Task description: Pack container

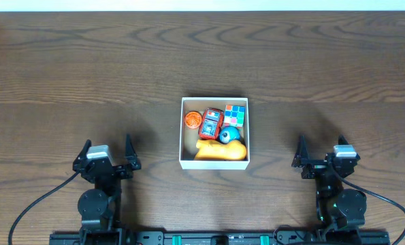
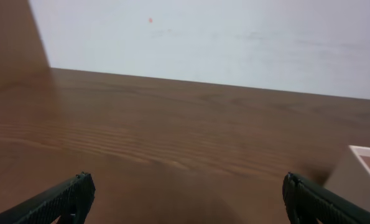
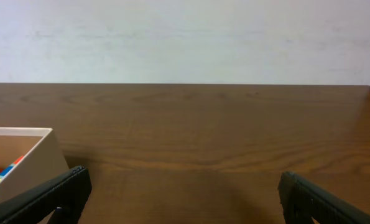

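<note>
We see the container [image 1: 214, 164] in the middle of the tabletop [image 1: 66, 68]. It has toys in it: a color cube [image 1: 235, 114], a red toy [image 1: 210, 122], an orange round thing [image 1: 192, 120], a blue ball [image 1: 228, 135] and a long yellow toy [image 1: 219, 151] that lies sideways along the near wall. The left claw [image 1: 107, 148] is wide open and holds nothing. The right claw [image 1: 322, 155] is wide open and holds nothing too. The container sits between them and a bit ahead of both, to the right of the left claw and to the left of the right claw. Both look about as near, so we cannot pick a closer arm. The container is square, so it has no long side. We think the packing is nearly done, since every toy we see is inside.
</note>
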Controlling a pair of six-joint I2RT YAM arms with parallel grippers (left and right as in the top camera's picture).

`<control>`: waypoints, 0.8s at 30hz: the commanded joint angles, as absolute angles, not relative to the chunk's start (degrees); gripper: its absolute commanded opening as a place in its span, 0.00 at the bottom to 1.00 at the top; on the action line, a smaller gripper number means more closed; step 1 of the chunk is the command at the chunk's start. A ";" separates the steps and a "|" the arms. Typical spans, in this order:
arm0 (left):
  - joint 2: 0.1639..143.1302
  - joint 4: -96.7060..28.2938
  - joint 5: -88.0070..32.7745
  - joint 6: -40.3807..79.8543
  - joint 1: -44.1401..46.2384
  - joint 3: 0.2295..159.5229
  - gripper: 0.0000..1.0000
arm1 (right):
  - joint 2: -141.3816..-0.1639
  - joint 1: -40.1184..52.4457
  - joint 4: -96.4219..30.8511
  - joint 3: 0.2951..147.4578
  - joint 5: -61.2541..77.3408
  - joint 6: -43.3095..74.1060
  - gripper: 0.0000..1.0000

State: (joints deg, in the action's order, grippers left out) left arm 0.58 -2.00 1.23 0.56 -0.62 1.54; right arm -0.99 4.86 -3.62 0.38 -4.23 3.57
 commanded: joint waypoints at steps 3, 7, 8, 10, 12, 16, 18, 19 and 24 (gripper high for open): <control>0.10 -4.05 -1.13 1.96 -0.40 0.23 0.98 | -0.64 4.40 -3.88 0.32 -3.79 2.83 0.99; 0.10 -4.05 -1.13 4.71 -0.40 0.23 0.98 | -0.64 4.40 -3.88 0.32 -3.79 2.83 0.99; 0.10 -4.05 -1.17 5.15 -0.40 0.23 0.98 | -0.64 4.40 -3.90 0.32 -3.79 2.83 0.99; 0.10 -3.99 -2.68 5.21 -0.40 0.23 0.98 | -0.64 4.40 -3.88 0.32 -3.79 2.83 0.99; 0.10 -3.84 -4.12 5.19 -0.40 0.23 0.98 | -0.64 4.40 -3.88 0.32 -3.79 2.83 0.99; 0.10 -3.81 -4.10 5.02 -0.40 0.23 0.98 | -0.64 4.40 -3.88 0.32 -3.79 2.83 0.99; 0.10 -3.81 -4.12 5.02 -0.40 0.23 0.98 | -0.64 4.40 -3.88 0.32 -3.79 2.83 0.99; 0.10 -3.81 -4.12 5.02 -0.38 0.23 0.98 | -0.64 4.40 -3.88 0.32 -3.79 2.83 0.99; 0.10 -3.81 -4.08 3.31 -0.38 0.23 0.98 | -0.64 4.40 -3.88 0.32 -3.79 2.83 0.99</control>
State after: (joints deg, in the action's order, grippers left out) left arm 0.58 -2.33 -3.09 4.27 -0.62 1.54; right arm -0.99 4.86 -3.62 0.38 -4.23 3.60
